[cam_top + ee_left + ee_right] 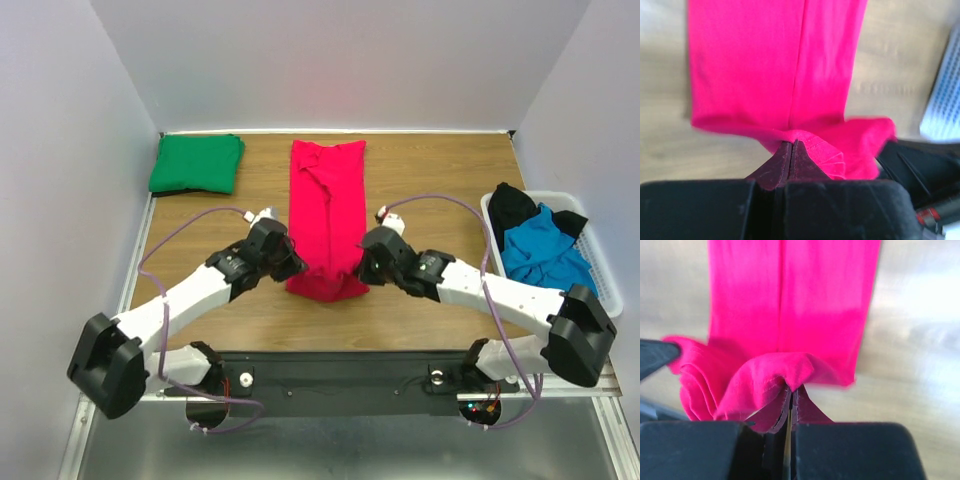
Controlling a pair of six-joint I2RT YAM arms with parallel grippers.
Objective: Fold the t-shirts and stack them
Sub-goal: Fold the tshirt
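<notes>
The soft crimson red t-shirt (pixel 328 210), folded into a long narrow strip, is laid mid-way across the wooden table (pixel 430 180), long axis running near to far, and its bunched near edge is pinched by the left gripper (pixel 296 269) and right gripper (pixel 361 271), jaws pressed together on cloth.

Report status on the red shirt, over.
Left hand shut on red shirt, near end. Right hand shut on it. Green shirt folded, far left corner. Nothing in the way.
</notes>
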